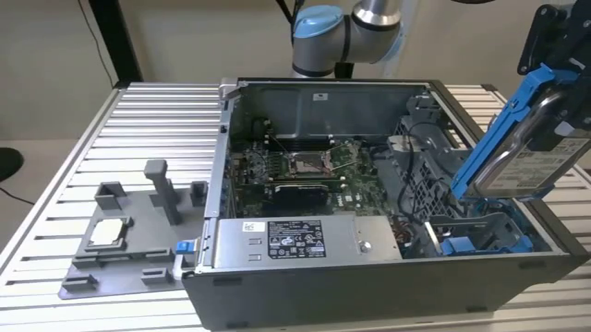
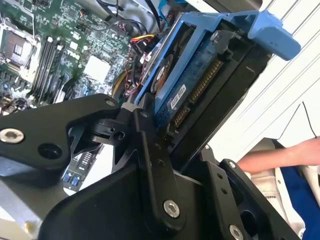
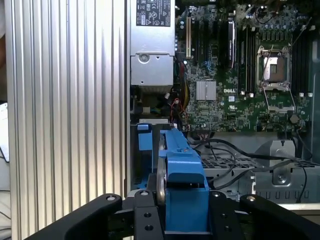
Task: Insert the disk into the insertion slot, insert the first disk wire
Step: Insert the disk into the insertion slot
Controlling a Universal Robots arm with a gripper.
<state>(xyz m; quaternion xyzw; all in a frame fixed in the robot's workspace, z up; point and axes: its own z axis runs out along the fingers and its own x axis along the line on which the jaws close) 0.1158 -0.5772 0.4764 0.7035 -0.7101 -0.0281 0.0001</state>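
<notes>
— Anything in the pincer (image 3: 182,222)?

— Yes. Clamped narrow on the disk (image 1: 517,149), pressing its blue bracket from 2 sides in the first wrist view.

— Seated in the insertion slot (image 1: 473,238)?

— Not yet. Hangs tilted above it, lower end just over the blue rails, upper end leaning toward the exterior view's right. Cannot tell about contact at the rails.

— And around the slot?

— Sits in the corner of the open computer case (image 1: 369,297), on the ribbed tabletop (image 1: 138,117). Inside, the motherboard (image 1: 305,166) in the middle and the grey power supply (image 1: 295,238) along the near wall.

— Beside the case?

— Toward the exterior view's left, a grey fixture plate (image 1: 129,257) with upright posts. In the second wrist view, a person's arm (image 2: 280,157) beyond the disk.
</notes>
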